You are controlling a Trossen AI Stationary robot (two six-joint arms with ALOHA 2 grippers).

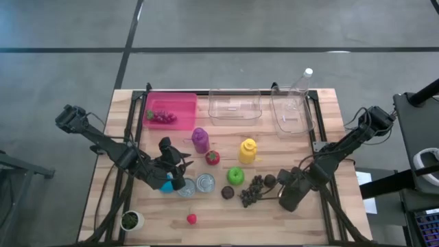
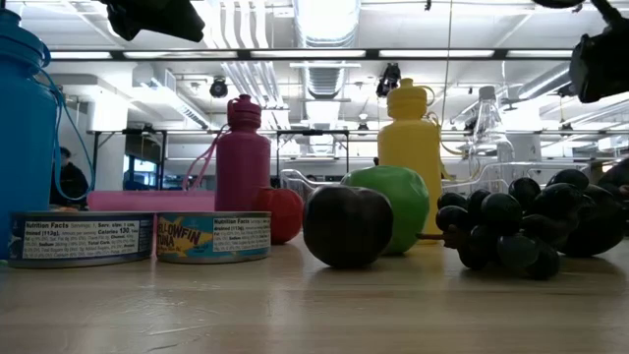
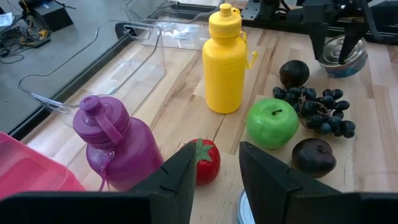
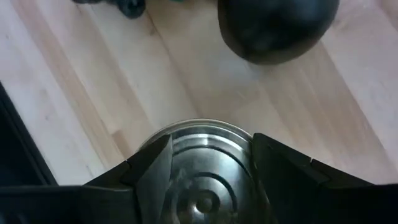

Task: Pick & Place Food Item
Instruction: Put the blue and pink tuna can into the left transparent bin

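My right gripper (image 1: 289,199) is near the table's front right, part open over a silver tin can (image 4: 202,168) that also shows in the left wrist view (image 3: 342,55). Left of it lie a dark plum (image 1: 270,180), black grapes (image 1: 252,191), a second plum (image 1: 228,193) and a green apple (image 1: 235,175). My left gripper (image 3: 217,168) hovers open over the table's left middle with nothing between its fingers; a red tomato (image 3: 204,160) lies beyond them. A pink tray (image 1: 180,103) holding purple grapes (image 1: 161,118) stands at the far left. My right gripper has its two fingers over the can's lid, which is wider than the gap between them. The fingers slant down from above and from the table's right. The can's lid faces the wrist. Whether its bottom is clear of the table, I cannot tell.
A purple bottle (image 1: 200,139), a yellow bottle (image 1: 247,151), a blue bottle (image 1: 167,184) and two tuna cans (image 1: 205,182) (image 1: 186,187) crowd the middle. Two clear bins (image 1: 235,106) (image 1: 291,116) and a clear bottle (image 1: 300,84) stand at the back. A small potted plant (image 1: 130,220) and a small red fruit (image 1: 191,219) are near the front.
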